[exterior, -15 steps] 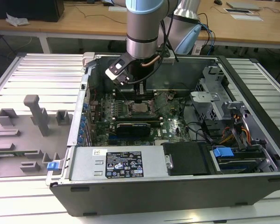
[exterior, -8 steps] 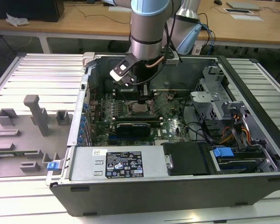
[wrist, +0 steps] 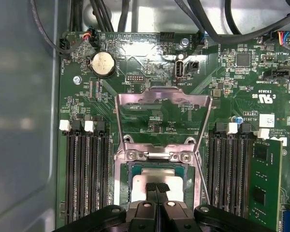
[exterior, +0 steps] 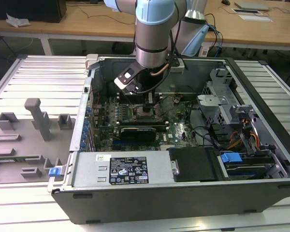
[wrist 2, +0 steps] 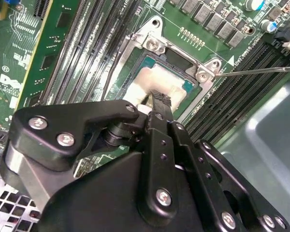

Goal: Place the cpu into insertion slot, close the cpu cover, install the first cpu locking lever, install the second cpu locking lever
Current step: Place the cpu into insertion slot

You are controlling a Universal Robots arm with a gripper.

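The cpu (wrist: 144, 177), a pale silver square chip, lies in the insertion slot (wrist: 120, 180) on the green motherboard. The cpu cover (wrist: 162, 93), a thin silver frame with a square window, stands hinged open behind the slot. My gripper (wrist: 157, 186) is shut, its black fingertips (wrist: 151, 187) pressed together with nothing between them, right over the chip's top. In the second wrist view the cpu (wrist 2: 157, 77) shows just past the gripper (wrist 2: 159, 99). A thin locking lever (wrist 2: 261, 70) sticks out beside the slot. In the exterior view the gripper (exterior: 150, 99) reaches down into the case above the slot (exterior: 144, 114).
Long black memory slots (wrist: 84, 179) flank the socket on both sides, with a green card (wrist: 263, 183) in one. The open computer case (exterior: 135, 171) walls me in, with cables and a drive cage (exterior: 222, 104) at the exterior view's right. Grey fixtures (exterior: 36, 116) stand on the table outside.
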